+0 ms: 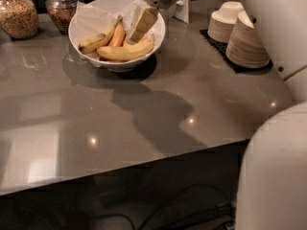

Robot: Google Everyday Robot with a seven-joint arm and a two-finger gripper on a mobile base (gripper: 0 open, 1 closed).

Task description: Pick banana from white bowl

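The white bowl [81, 20], lined with crumpled white paper, stands at the back of the grey counter. The plain bright-yellow banana [122, 53] lies along the bowl's front. A spotted banana with a blue sticker [97, 40] and an orange-toned one [117, 35] lie behind it. My gripper [140, 27] reaches down from the upper right toward the bowl. Its tip is above the right half of the yellow banana, and I cannot tell whether it touches.
Two glass jars [18, 14] [62, 7] stand at the back left. Stacks of beige paper bowls [247, 40] sit on a black mat at the right. My white body [273, 176] fills the lower right corner. The counter's front edge [120, 166] crosses the lower frame.
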